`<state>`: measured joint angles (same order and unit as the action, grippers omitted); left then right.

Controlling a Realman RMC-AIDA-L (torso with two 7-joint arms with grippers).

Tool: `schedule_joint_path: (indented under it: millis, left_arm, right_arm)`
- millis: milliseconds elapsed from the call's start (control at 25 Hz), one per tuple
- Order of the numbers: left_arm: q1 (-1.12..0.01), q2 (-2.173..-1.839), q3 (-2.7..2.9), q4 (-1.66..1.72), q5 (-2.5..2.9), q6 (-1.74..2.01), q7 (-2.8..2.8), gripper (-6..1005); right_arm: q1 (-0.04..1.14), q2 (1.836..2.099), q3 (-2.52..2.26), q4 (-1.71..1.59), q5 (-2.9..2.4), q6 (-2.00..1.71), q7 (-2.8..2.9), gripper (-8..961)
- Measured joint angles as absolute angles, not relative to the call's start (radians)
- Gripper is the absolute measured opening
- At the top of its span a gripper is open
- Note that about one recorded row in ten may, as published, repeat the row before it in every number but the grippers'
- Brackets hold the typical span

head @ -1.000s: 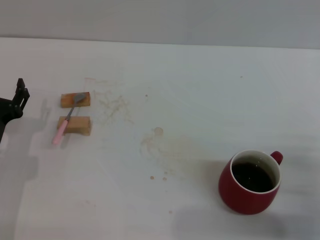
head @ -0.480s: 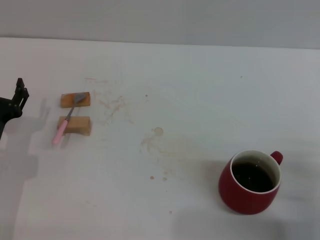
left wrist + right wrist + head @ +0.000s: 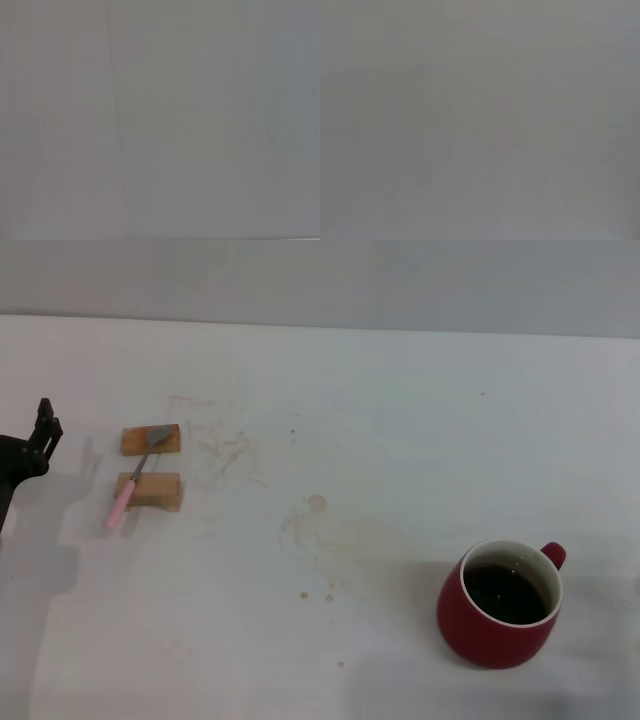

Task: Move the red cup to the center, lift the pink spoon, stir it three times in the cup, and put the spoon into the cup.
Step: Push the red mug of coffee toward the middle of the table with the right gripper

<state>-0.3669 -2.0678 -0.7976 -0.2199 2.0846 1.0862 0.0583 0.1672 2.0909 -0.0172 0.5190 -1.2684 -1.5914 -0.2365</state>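
Low in the right part of the head view, nearest the robot, the red cup (image 3: 499,604) stands upright on the white table (image 3: 400,420) with dark liquid inside and its small handle turned toward the upper right; it sits in the same spot as a second ago, well away from the middle of the frame, so the first step, bringing it to the center, looks not yet begun. No right gripper shows in any view, and its wrist picture is a blank grey field, but its fingers are shut on nothing. Further up, near the middle of the frame, faint brownish stains (image 3: 315,515) mark the table. At the far left edge the left gripper (image 3: 40,435) hangs above the table; over the last second it has crept only slightly toward the right, and whether its fingers are spread or closed cannot be told from here, though nothing appears held. Beyond and to its right, in the upper left, the pink spoon (image 3: 133,478) lies untouched across two tan wooden blocks (image 3: 150,465), handle end pointing down-left. Judging by this, the left arm may be easing toward the spoon while the cup waits.
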Motion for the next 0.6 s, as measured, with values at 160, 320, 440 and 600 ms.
schedule_joint_path:
  millis: [160,320,440,600]
  left_arm:
    - [-0.369,-2.068,-0.798,-0.219,2.085,1.083,0.058,808]
    - [-0.37,-2.068,-0.798,-0.219,2.085,1.083,0.058,808]
    - [-0.371,-2.068,-0.798,-0.21,2.085,1.081,0.058,808]
    - [-0.372,-2.068,-0.798,-0.209,2.085,1.072,0.058,808]
  right_arm:
    - [0.165,2.09,-0.071,0.516,-1.272,-1.594,-0.238,0]
    - [0.161,2.09,-0.127,0.518,-1.272,-1.597,-0.238,1]
    - [0.145,2.09,-0.152,0.522,-1.271,-1.606,-0.24,1]
    - [0.121,2.091,-0.151,0.539,-1.265,-1.61,-0.24,1]
